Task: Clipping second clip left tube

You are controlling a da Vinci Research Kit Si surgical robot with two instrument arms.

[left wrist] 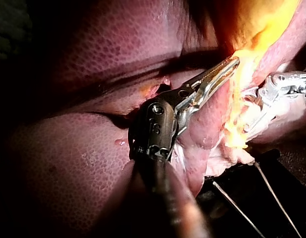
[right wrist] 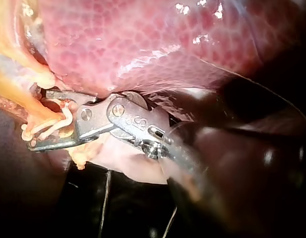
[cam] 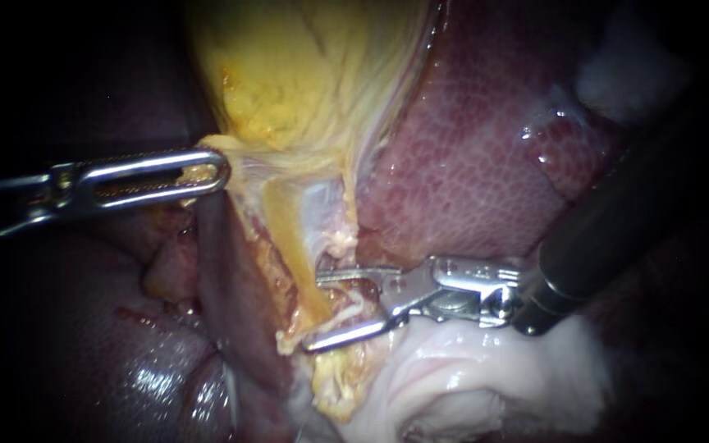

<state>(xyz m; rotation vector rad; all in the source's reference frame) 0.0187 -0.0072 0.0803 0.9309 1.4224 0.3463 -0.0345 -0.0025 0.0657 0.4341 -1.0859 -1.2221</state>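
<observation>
Nearest the endoscope lay a wet, pale white fold of tissue (cam: pixel 469 377). My right instrument (cam: pixel 315 310), a dark shaft ending in a silver hinge and two thin jaws, reached in just above it. Its jaws stood wide, one on each side of the yellow-tan tube (cam: pixel 293 238), so the tube lay in the gap and no squeeze showed.

The tube's long axis ran steeply from the gallbladder's lower end down toward the pale fold. The jaws crossed it nearly square, coming in from the right. By my judgement the next move turned on that crossing, since closing the jaws there would bite straight across the tube. A thin white curved strand (cam: pixel 348 308) lay on the tube between the jaws. I could not tell whether it was a clip or a thread of tissue, nor whether this was the left tube.

Farther up, well apart from the right jaws, my left instrument (cam: pixel 219 171) came in with long, slotted silver jaws. They lay together on the lower edge of the yellow, fat-streaked gallbladder (cam: pixel 289 74) and seemed to hold it taut.

Behind everything spread the mottled dark red liver (cam: pixel 469 148), which lay just beside the right instrument's upper jaw. Every surface glistened and looked slippery, and room was tight, with liver to one side and the pale fold under the lower jaw.
</observation>
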